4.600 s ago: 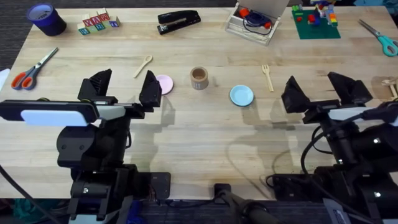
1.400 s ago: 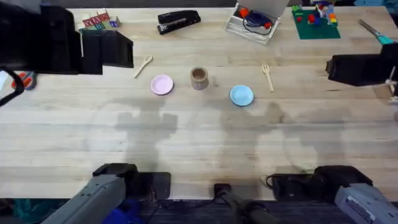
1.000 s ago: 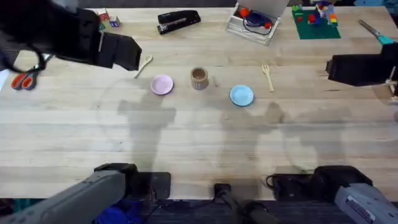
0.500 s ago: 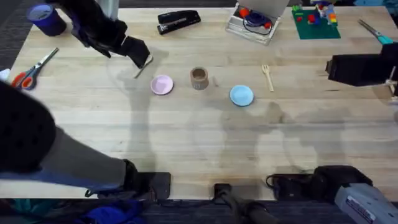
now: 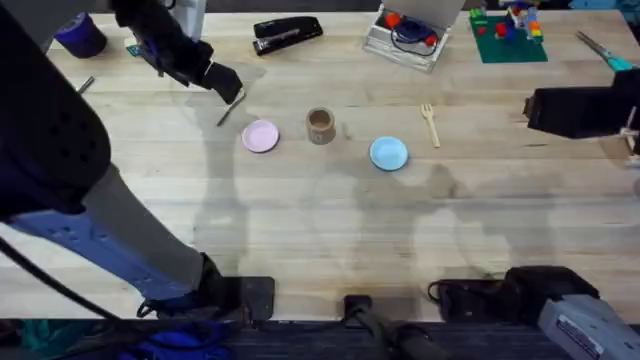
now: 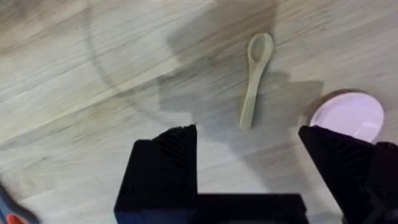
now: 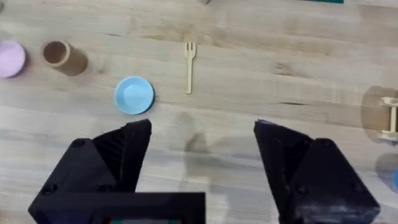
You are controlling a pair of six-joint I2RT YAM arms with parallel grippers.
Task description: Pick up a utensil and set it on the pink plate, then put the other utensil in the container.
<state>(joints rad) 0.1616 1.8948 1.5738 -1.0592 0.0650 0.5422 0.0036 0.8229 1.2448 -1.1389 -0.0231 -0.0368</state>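
Note:
The small wooden spoon (image 6: pixel 255 78) lies flat on the table, just left of the pink plate (image 5: pixel 260 136) (image 6: pixel 346 115). My left gripper (image 5: pixel 222 84) (image 6: pixel 249 171) hangs open over the spoon's far end, with nothing between its black fingers (image 6: pixel 166 165). The tan cup (image 5: pixel 320 125) (image 7: pixel 61 56) stands upright right of the pink plate. The wooden fork (image 5: pixel 430 124) (image 7: pixel 189 74) lies further right, past a light-blue plate (image 5: pixel 388 153) (image 7: pixel 134 95). My right gripper (image 7: pixel 202 162) is open and high above the table, near the fork and holding nothing. The right arm (image 5: pixel 580 110) shows dark at the right edge.
Along the far edge sit a black stapler (image 5: pixel 287 33), a clear plastic box (image 5: pixel 405 35), a green brick plate (image 5: pixel 508 35) and a blue roll (image 5: pixel 75 35). Teal scissors (image 5: pixel 610 55) lie at the far right. The left arm (image 5: pixel 60 170) covers the table's left side.
The left arm has swung away from under the camera and reached forward, bringing its open gripper down over the spoon. The right arm has risen.

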